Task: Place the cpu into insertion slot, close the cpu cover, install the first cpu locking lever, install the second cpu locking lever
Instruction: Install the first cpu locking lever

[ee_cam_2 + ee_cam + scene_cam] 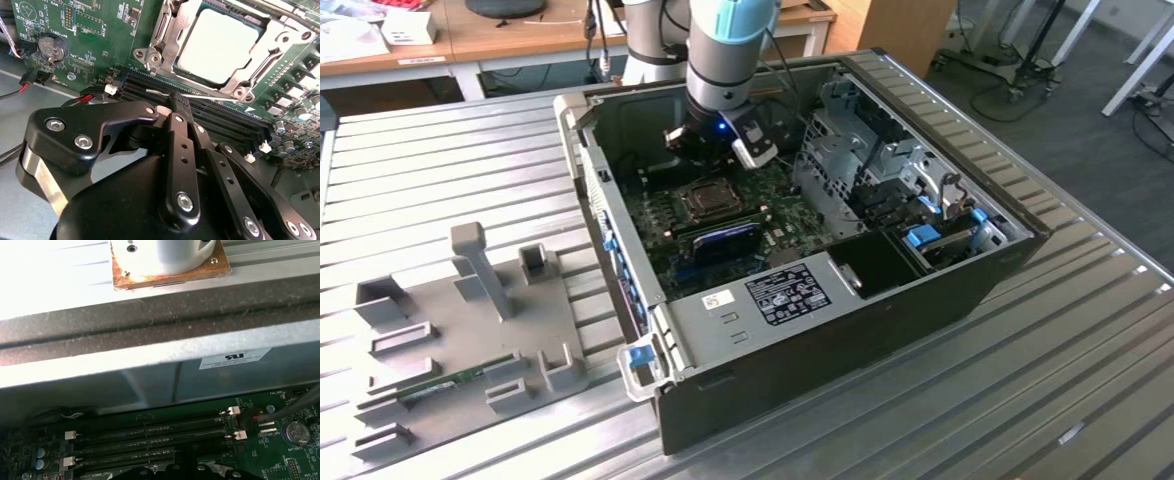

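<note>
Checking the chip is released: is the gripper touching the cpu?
Apart. In the second wrist view the gripper ends over the memory slots, with the cpu cover frame between it and the cpu.

place: lab | evidence: slatted metal bench [440, 170], wooden desks [520, 40]

Even room light; glare bleaches the table [50, 275] in the first wrist view.

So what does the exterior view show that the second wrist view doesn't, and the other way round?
Exterior view: the whole open computer case on the slatted table, beside a grey fixture tray. Second wrist view: the cpu seated inside the cpu cover, and a coin battery. Both: the green motherboard and the gripper over it.
</note>
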Robot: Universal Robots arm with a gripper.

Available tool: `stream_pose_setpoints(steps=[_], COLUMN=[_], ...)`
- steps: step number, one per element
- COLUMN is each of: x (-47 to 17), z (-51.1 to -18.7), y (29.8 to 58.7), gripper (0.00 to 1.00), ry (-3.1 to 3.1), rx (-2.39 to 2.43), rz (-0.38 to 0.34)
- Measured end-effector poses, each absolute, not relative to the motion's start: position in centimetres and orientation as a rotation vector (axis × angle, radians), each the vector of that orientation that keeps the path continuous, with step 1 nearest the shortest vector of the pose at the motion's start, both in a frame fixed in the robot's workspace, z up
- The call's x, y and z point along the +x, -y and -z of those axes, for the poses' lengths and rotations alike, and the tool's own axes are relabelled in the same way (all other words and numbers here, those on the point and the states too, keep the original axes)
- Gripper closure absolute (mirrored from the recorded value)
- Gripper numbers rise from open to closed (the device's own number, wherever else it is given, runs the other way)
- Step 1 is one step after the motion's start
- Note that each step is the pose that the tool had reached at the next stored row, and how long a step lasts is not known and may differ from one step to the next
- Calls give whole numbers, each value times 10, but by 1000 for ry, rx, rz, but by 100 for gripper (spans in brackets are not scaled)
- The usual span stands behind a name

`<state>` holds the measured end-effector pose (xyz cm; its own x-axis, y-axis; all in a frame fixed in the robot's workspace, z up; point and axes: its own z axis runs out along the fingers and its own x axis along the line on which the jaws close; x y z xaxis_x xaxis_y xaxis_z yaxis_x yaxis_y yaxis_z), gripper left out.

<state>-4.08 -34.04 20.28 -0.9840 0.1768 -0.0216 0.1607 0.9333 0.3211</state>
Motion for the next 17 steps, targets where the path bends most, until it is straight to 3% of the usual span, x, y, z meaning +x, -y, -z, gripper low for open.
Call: stream_pose_setpoints(steps=[17], x=[-41], z=[-200], y=[340], gripper=[89], ry=[-3034], rx=[295], rz=[-497])
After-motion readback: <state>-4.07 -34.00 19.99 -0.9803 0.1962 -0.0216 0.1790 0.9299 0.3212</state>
